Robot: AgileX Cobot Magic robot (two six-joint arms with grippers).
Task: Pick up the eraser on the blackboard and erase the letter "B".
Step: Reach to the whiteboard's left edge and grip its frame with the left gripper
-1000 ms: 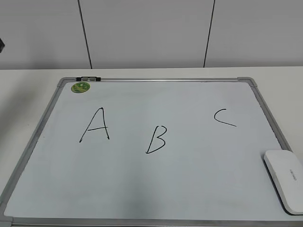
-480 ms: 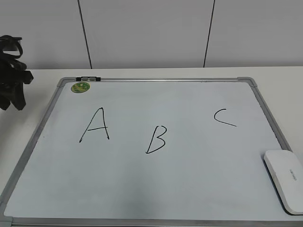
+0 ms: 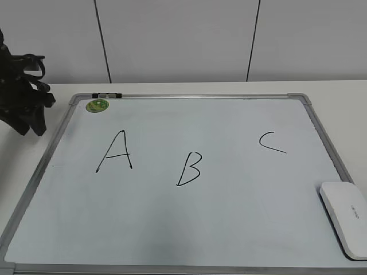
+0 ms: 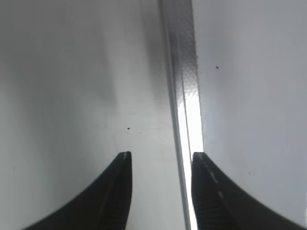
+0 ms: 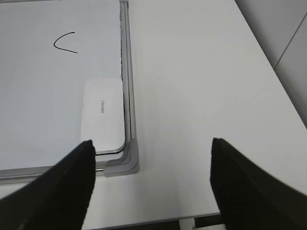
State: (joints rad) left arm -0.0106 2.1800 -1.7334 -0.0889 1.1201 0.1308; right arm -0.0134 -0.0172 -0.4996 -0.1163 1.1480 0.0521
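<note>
The black left gripper (image 3: 31, 123) has come further into the exterior view than half a second ago, now standing lower and closer to the upper left corner of the large white dry-erase blackboard with its grey metal frame (image 3: 312, 123); a second ago it was barely in sight. Everything on the board lies as it did in both earlier pictures. In the left wrist view the left gripper (image 4: 160, 160) has its two dark fingers (image 4: 122, 191) parted by a narrow gap, nothing between them, and the frame's grey rail (image 4: 184, 72) runs straight ahead just off its right finger.

The right gripper (image 5: 151, 148) stands wide apart, holding nothing, over bare white table (image 5: 201, 96) beside the board's near corner (image 5: 125, 163). The white rounded-rectangular plastic eraser (image 5: 102, 115) lies just ahead of its left finger, flat on the board, tucked against the frame; small grey lettering shows on its top and a dark edge peeks out beneath. In the exterior view the eraser (image 3: 346, 220) sits at the board's lower right.

The hand-drawn black letter "B" (image 3: 190, 169), thin and slanted, is whole near the board's middle, well apart from both grippers, between the black "A" (image 3: 116, 152) and the black "C" (image 3: 270, 142). The "C" (image 5: 64, 43) lies beyond the eraser from the right gripper. A small round green sticker (image 3: 97, 105) sits near the left gripper.
</note>
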